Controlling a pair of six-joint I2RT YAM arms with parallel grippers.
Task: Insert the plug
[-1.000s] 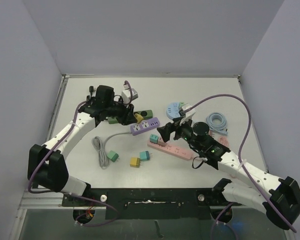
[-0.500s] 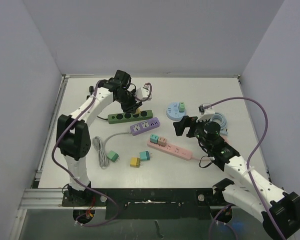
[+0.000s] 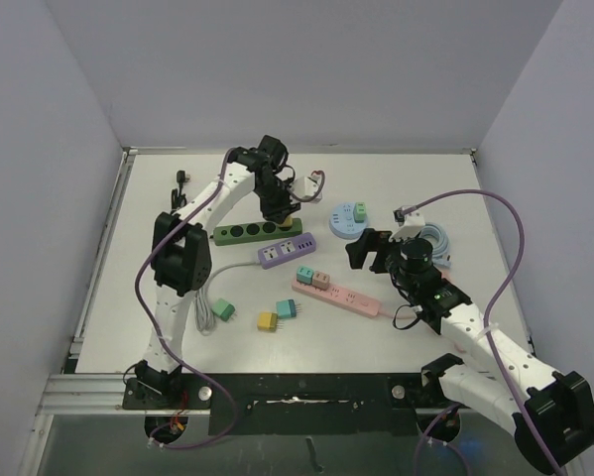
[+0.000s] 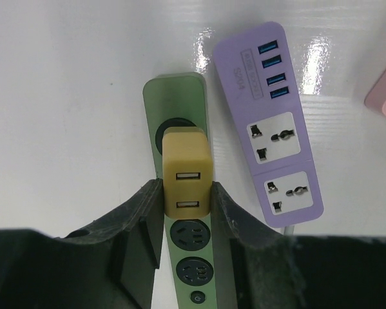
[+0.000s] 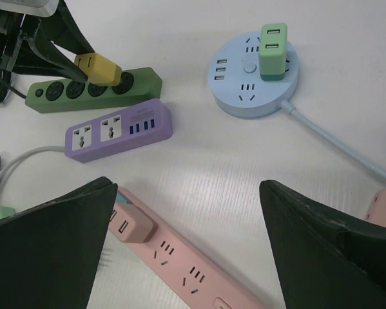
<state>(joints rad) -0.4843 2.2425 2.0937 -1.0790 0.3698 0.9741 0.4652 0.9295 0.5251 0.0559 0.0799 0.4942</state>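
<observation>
My left gripper is shut on a yellow plug, a small block with two USB ports. The plug stands on top of the green power strip, over a socket near its right end. Its pins are hidden under it. In the top view the left gripper hangs over that strip at the back middle. The right wrist view shows the yellow plug slightly tilted on the green strip. My right gripper is open and holds nothing, above the table by the pink strip.
A purple strip lies just in front of the green one. The pink strip carries teal and pink adapters. A round blue strip holds a green adapter. Loose adapters, a grey cable and a coiled blue cable lie around.
The left gripper has swung to the right with the yellow plug, toward the green strip's right end. The right gripper has drawn back to the right, away from the purple strip.
</observation>
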